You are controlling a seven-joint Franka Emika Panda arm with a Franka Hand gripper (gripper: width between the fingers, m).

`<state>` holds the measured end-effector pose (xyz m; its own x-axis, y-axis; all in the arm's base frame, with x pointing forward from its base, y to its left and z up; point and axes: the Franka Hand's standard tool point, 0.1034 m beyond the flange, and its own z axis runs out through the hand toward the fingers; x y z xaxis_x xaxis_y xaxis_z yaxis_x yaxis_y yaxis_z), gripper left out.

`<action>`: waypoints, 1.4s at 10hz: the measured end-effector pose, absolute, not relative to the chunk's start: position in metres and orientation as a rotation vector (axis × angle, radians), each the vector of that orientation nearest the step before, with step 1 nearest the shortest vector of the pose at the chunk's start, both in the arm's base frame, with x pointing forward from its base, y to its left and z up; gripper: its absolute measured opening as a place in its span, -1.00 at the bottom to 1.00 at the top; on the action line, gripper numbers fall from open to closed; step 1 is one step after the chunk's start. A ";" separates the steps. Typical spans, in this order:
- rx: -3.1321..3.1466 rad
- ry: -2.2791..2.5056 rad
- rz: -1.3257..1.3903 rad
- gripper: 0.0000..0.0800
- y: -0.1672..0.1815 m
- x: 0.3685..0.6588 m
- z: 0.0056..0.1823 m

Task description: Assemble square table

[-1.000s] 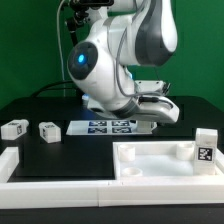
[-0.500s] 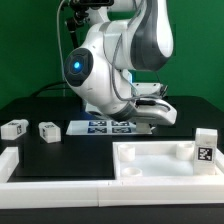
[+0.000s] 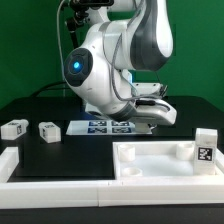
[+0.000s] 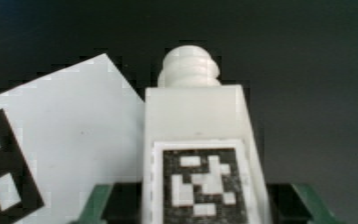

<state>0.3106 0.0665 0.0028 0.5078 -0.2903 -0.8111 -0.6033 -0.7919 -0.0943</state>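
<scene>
In the wrist view a white leg (image 4: 197, 130) with a black-and-white tag and a ribbed screw tip lies on the black table beside the marker board (image 4: 60, 120). My gripper (image 4: 202, 205) straddles it, one finger on each side, with both fingers pressing on the leg. In the exterior view my gripper (image 3: 152, 122) is low over the table just behind the white square tabletop (image 3: 150, 165), and it hides part of this leg. Two more legs (image 3: 12, 128) (image 3: 47, 130) lie at the exterior view's left. Another leg (image 3: 205, 148) stands by the tabletop's right side.
The marker board (image 3: 100, 126) lies behind the tabletop, left of my gripper. A white border rail (image 3: 60, 190) runs along the front edge, with a raised end (image 3: 8, 158) at the left. A green wall stands behind the arm.
Between one second and half a second ago my hand came down and shifted slightly toward the exterior view's left. Since then only my fingers have moved, closing on the leg.
</scene>
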 end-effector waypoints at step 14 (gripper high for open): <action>-2.884 0.458 0.241 -0.28 0.024 0.479 0.137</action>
<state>0.4788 0.0240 0.1369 0.9382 -0.2872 -0.1929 -0.3217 -0.9294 -0.1808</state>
